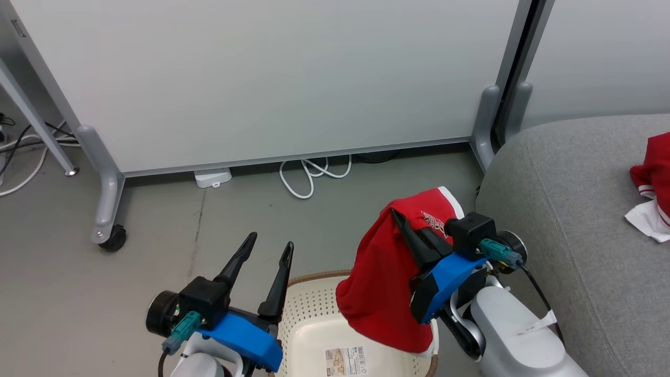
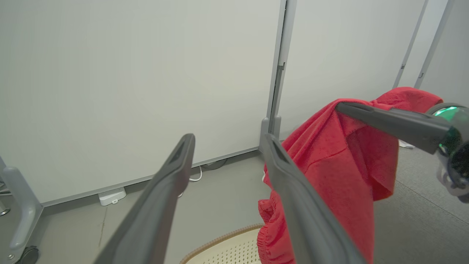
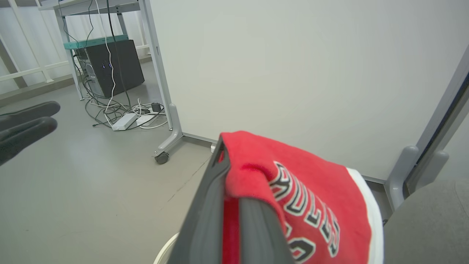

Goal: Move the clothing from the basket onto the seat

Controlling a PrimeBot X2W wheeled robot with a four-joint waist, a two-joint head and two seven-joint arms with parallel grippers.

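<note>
Over the basket, limp red clothing

You have the basket at bottom centre, a garment hanging over its right side. The seat lies right of both; a second garment rests on it, far right.

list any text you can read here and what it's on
"BULLS": white-edged black letters on the red jersey, first letter creased.
A number under it: cut off, cannot be read.
Sticker on the basket floor: barcode and print, too small to read.
</note>
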